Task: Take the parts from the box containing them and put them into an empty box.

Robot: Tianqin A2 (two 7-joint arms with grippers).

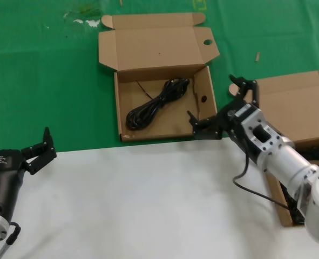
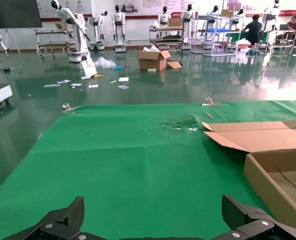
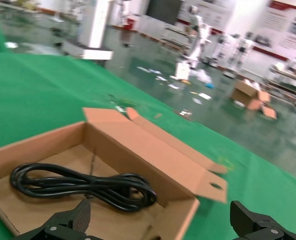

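Observation:
A shallow brown box (image 1: 124, 81) with a round hole in a lid tab and a small hole in its right side wall lies open at the middle of the green mat. One black coiled cable (image 1: 156, 105) lies slanted inside it; it also shows in the right wrist view (image 3: 87, 185). My right gripper (image 1: 213, 100) is open and empty, above that box's right wall (image 3: 188, 212). A second brown box (image 1: 294, 105) lies at the right, mostly hidden behind my right arm; its contents are hidden. My left gripper (image 1: 38, 154) is open and empty at the near left.
A white surface (image 1: 148, 205) covers the near half of the table and the green mat (image 1: 40, 70) the far half. My robot's own black cable (image 1: 256, 189) loops under the right arm. Small scraps (image 1: 86, 21) lie at the mat's far edge.

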